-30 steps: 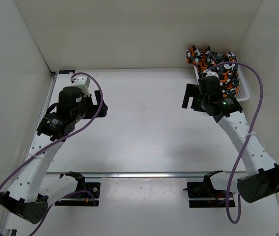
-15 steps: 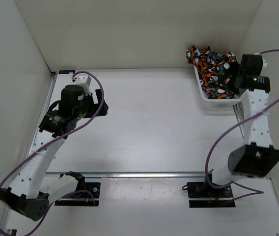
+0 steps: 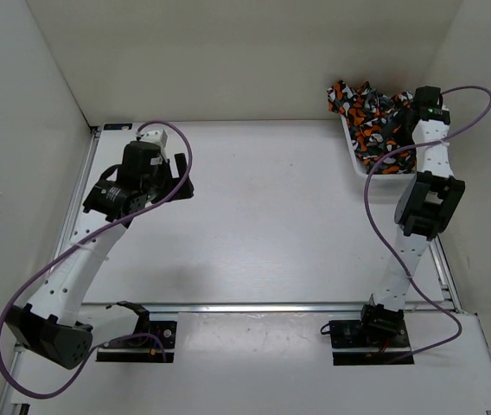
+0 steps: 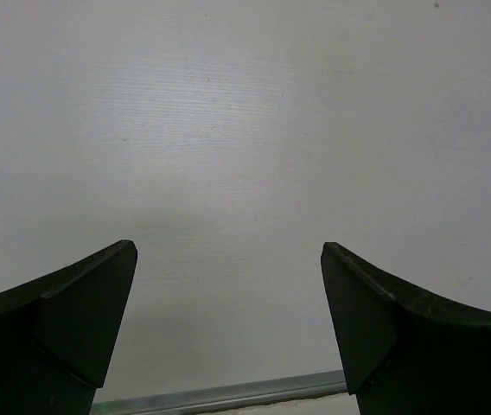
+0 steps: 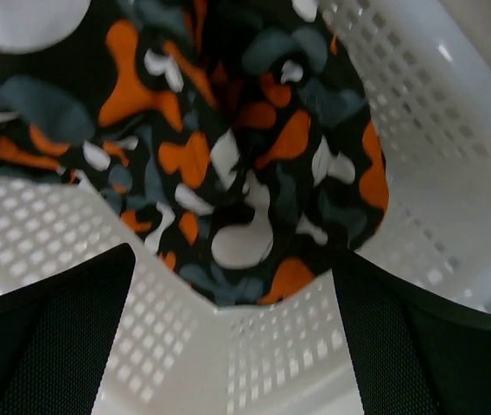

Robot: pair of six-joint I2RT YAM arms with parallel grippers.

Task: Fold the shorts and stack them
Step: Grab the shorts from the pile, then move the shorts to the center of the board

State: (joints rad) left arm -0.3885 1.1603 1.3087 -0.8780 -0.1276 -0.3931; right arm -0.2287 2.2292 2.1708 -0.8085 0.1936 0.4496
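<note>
On the smooth, white-walled table (image 3: 263,216), left pincer (image 4: 228,251) and right pincer (image 5: 230,259) gape open; crumpled blotchy shorts (image 3: 368,117) fill the upper-right mesh basket (image 3: 382,171).

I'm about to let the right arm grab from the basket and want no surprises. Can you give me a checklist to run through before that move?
1. Right gripper open: ok, jaws wide apart, nothing held.
2. Right gripper above the shorts: ok, the fabric lies between its fingers in the wrist view.
3. Shorts free to lift from the basket: cannot tell, they are crumpled and partly draped over the rim.
4. Left gripper open and holding nothing: ok.
5. Table under the left gripper bare for folding: ok.
</note>
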